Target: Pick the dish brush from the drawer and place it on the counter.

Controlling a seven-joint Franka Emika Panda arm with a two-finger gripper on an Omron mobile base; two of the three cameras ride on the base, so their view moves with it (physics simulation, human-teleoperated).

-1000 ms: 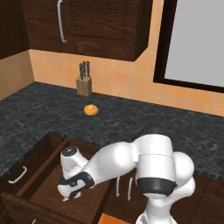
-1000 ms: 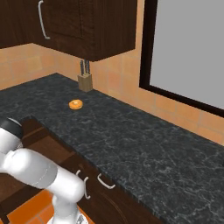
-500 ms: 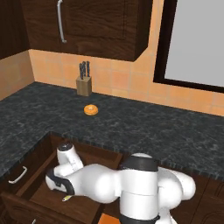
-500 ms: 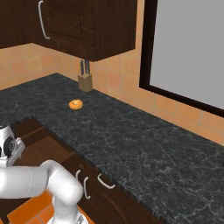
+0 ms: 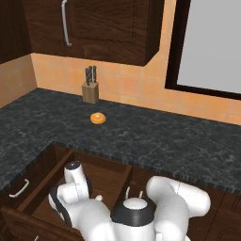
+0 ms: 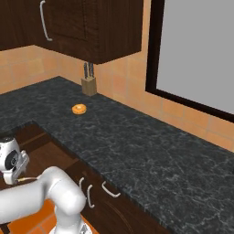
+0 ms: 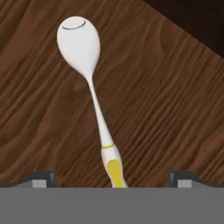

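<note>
The dish brush (image 7: pixel 97 109) lies flat on the wooden bottom of the open drawer (image 7: pixel 175 105). Its white rounded head points away from my hand, and its yellow handle end sits low in the hand view. My gripper (image 7: pixel 112 178) is open, with one fingertip (image 7: pixel 43 177) on each side of the yellow handle, well apart from it. From the base views, the hand (image 6: pixel 11 159) is down inside the drawer (image 5: pixel 106 176), and the arm hides part of the brush there. The black speckled counter (image 5: pixel 141 136) runs behind the drawer.
A round orange donut-like item (image 5: pixel 98 118) lies on the counter, with a knife block (image 5: pixel 90 89) behind it by the tiled wall. Dark upper cabinets (image 5: pixel 94 23) hang above. Cabinet doors with small silver handles (image 6: pixel 107 191) sit to the right of the open drawer.
The arm has folded lower and swung left, bringing the hand deeper into the drawer over the brush. The brush, the donut-like item and the knife block have stayed put.
</note>
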